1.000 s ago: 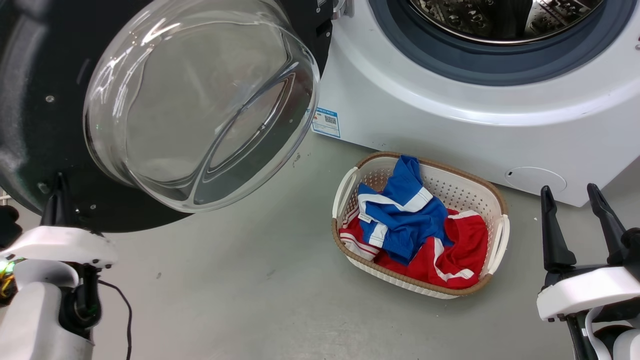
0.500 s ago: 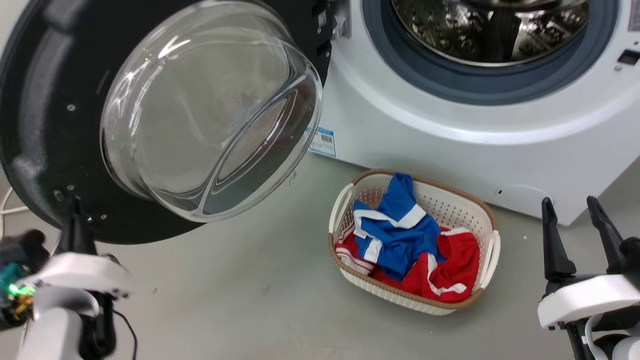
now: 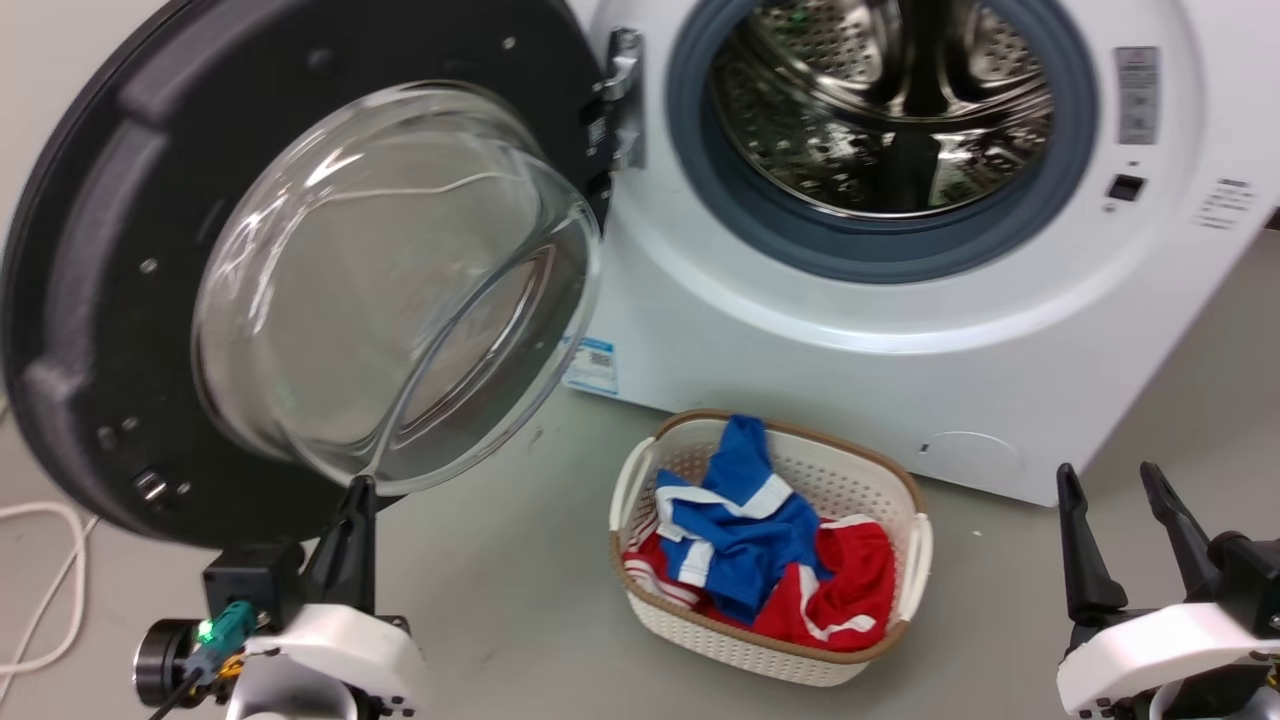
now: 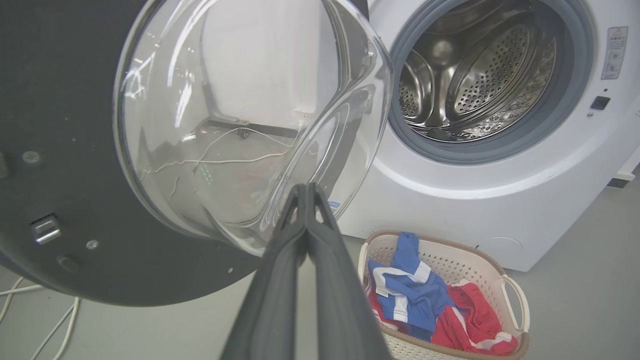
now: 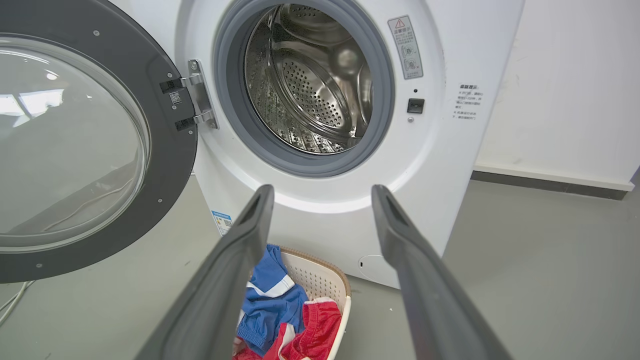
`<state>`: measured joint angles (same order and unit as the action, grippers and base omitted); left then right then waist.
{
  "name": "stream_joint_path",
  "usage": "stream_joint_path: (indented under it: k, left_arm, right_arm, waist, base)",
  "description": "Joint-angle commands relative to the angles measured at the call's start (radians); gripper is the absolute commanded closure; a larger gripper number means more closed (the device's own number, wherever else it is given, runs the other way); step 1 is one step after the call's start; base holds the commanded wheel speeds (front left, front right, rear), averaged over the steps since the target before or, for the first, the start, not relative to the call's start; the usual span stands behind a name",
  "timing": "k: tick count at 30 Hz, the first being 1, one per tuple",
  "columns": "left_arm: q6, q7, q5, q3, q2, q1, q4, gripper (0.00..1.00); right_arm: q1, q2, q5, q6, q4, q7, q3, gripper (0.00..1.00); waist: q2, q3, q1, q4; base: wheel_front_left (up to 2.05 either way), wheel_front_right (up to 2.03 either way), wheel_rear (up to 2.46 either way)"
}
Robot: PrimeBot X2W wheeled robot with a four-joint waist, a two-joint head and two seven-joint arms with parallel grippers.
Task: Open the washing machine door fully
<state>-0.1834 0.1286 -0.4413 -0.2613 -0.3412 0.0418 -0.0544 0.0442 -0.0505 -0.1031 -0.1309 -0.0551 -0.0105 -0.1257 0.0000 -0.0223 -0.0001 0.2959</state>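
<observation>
The glossy black washing machine door (image 3: 90, 250) hangs swung wide, its glass bulging; the left gripper (image 3: 358, 490) points up below it, fingers pressed together, while the right gripper (image 3: 1105, 472) has its fingers spread.

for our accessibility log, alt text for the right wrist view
The washing machine door stands wide open, left of the washing machine's steel drum. The open right gripper points at the machine, a basket of red and blue clothes on the floor.
</observation>
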Motion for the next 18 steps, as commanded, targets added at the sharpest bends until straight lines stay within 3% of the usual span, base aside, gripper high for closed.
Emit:
stream_joint_path:
  k: [1,9,13,14,18]
  left_arm:
    - [0.007,-0.011,0.012,-0.015,-0.004,0.019,0.008,1.00]
    - [0.022,-0.023,0.036,-0.069,0.012,0.058,-0.018,1.00]
    - [0.017,-0.026,0.038,-0.078,0.020,0.066,-0.038,0.17]
    - [0.016,-0.028,0.039,-0.080,0.020,0.067,-0.042,0.00]
    - [0.008,-0.020,0.042,-0.076,0.018,0.065,-0.052,0.00]
  right_arm:
    - [0.008,0.000,-0.001,0.000,0.001,0.001,0.003,0.00]
    - [0.020,0.000,0.005,0.000,0.006,0.006,0.017,0.00]
    - [0.018,0.000,0.011,0.000,0.005,0.014,0.019,0.00]
    - [0.018,0.000,0.003,0.000,0.007,0.018,0.020,0.00]
    - [0.018,0.000,0.007,0.000,0.006,0.023,0.028,0.00]
  waist:
    - [0.0000,0.020,0.0001,-0.040]
    - [0.0000,0.038,0.0001,-0.161]
    - [0.0000,0.039,0.0001,-0.216]
    - [0.0000,0.040,0.0001,-0.227]
    - [0.0000,0.041,0.0001,-0.260]
  base:
    - [0.00,0.00,0.00]
    - [0.00,0.00,0.00]
    - [0.00,0.00,0.00]
    - [0.00,0.00,0.00]
    - [0.00,0.00,0.00]
